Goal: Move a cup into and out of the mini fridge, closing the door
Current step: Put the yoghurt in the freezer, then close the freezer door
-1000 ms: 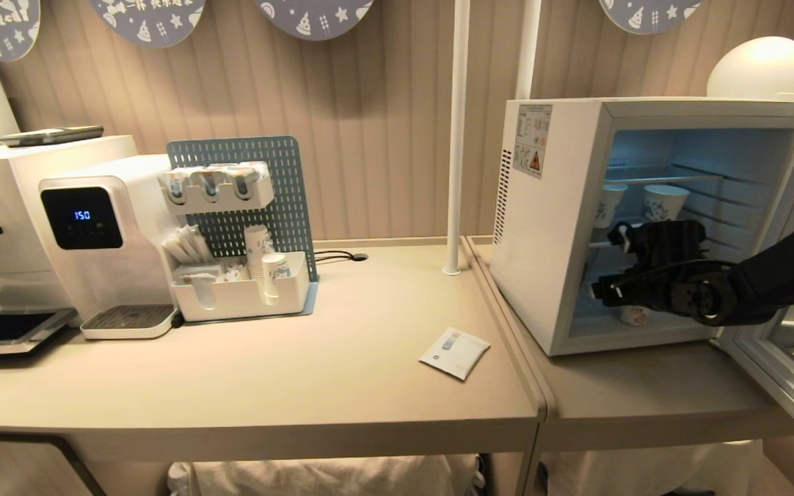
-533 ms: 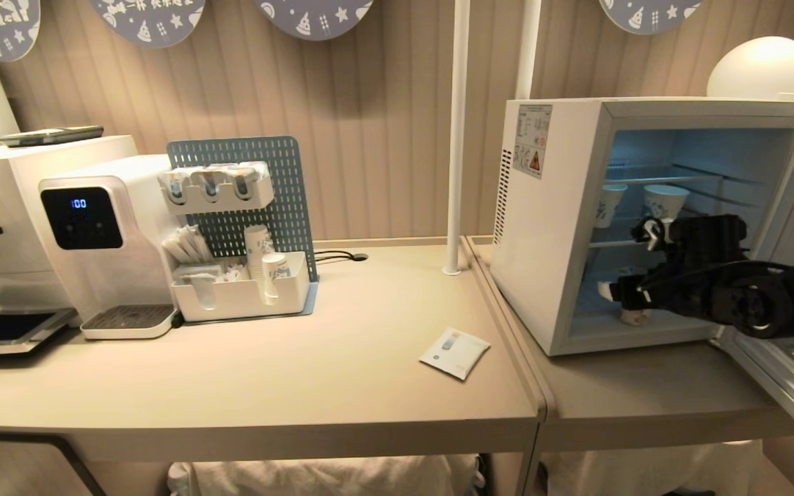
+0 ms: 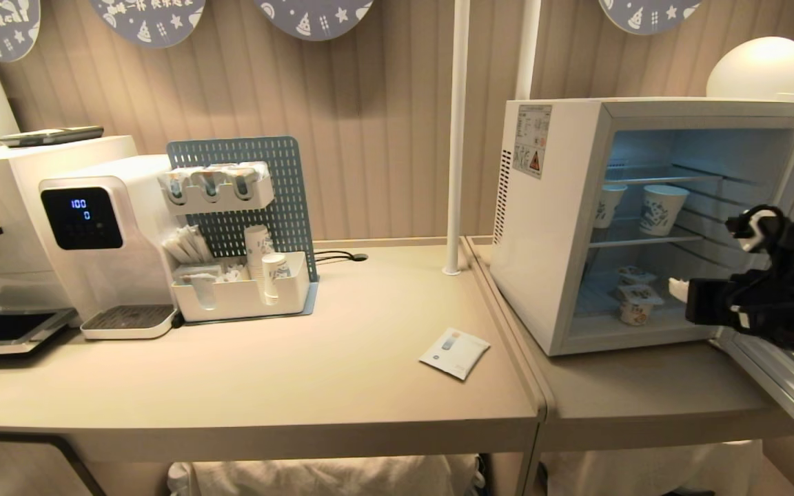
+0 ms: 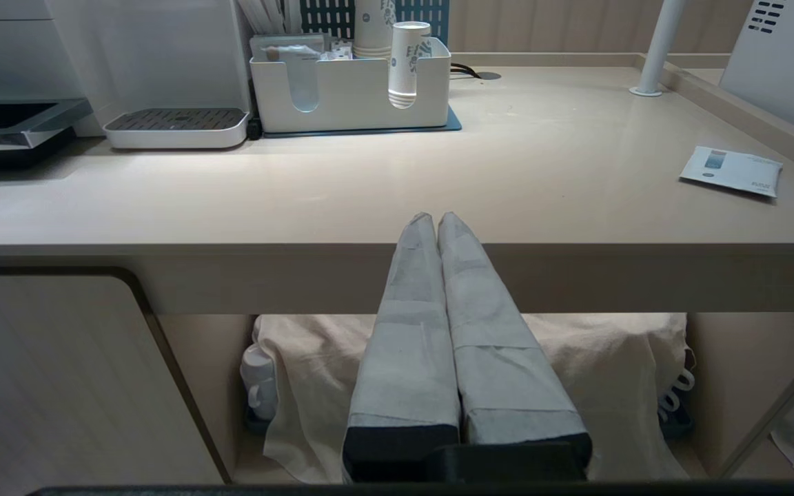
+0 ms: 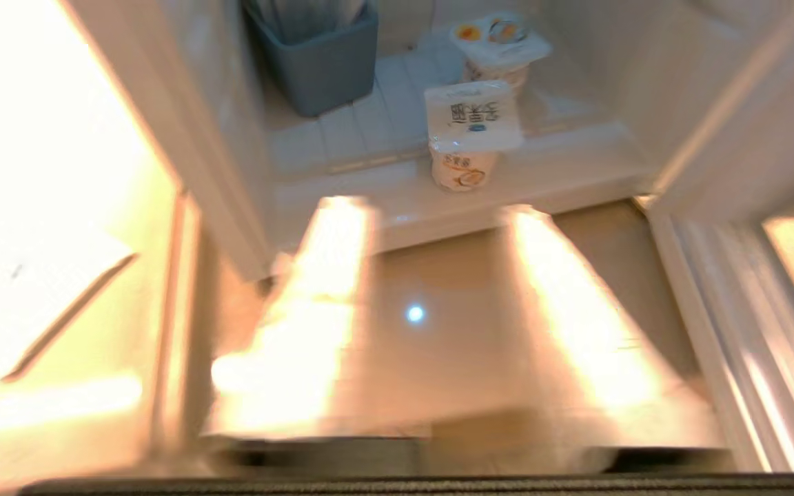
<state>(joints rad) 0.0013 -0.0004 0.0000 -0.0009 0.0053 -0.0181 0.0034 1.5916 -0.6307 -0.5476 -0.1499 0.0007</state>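
R gripper [image 3: 679, 289] pulled back; cup [image 3: 663, 209] on fridge shelf, outside empty jaws.

Right hand [image 3: 679, 293] withdrew from mini fridge [image 3: 552, 227] (empty)

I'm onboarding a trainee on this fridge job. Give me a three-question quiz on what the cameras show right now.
1. True or false: the door of the mini fridge is shut.
2. How many paper cups stand on the lower wire shelf? A one, B two, C four.
3. Fill in: the right end effector, in front of the fridge with its fingers apart, holds ____; the left end effector is parked shut by the table edge.

Key: 1 false, it stands swung open. 2 B. 3 nothing.
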